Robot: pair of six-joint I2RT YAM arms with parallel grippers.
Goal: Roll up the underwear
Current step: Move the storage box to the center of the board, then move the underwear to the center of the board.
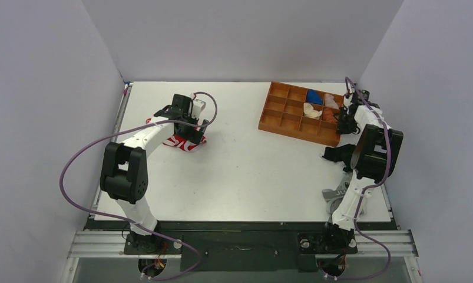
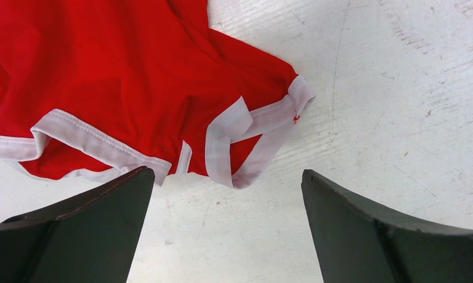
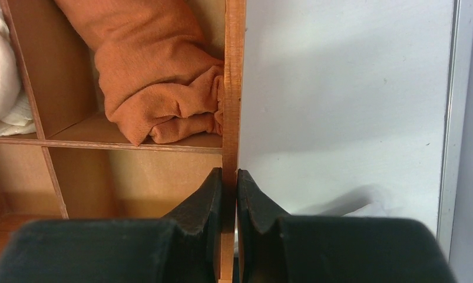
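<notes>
Fabric this thin should handle light, limp and prone to bunching. The bright red fabric briefs with white trim (image 1: 185,142) lie crumpled on the white surface (image 1: 251,177), at about 9 o'clock from its centre and partly under the left arm (image 1: 141,138). A white hem looks like the firmest place to pinch. Their long axis seems to run from 10 to 4 o'clock, with white trim at the 4 o'clock end. The left pincer (image 2: 227,177) gapes wide beside the trim, holding nothing. The right pincer (image 3: 229,174) is clamped on the wall of the wooden compartment tray (image 3: 232,71) at 2 o'clock.
</notes>
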